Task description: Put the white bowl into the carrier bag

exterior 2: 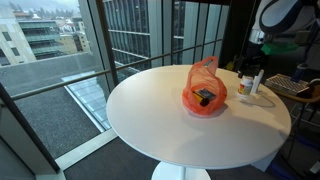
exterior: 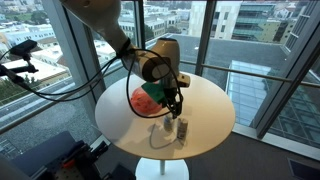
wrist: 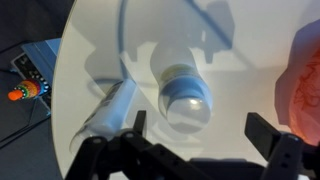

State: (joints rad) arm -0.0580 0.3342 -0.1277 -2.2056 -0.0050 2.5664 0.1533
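Cropped, blurred, too small
In the wrist view the carrier bag (wrist: 306, 75) ran off the right edge and the white bowl (wrist: 187, 97) was blurred — in an exterior view the arm (exterior 2: 281, 13) was cropped at upper right, the small items (exterior 2: 247, 85) beneath it unreadable.

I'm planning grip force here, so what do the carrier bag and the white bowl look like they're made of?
The carrier bag looks like thin red-orange plastic film: it is crinkled, slumped and slightly translucent. The white bowl looks rigid and smooth, perhaps plastic or ceramic. The wrist view is too blurred to settle which.
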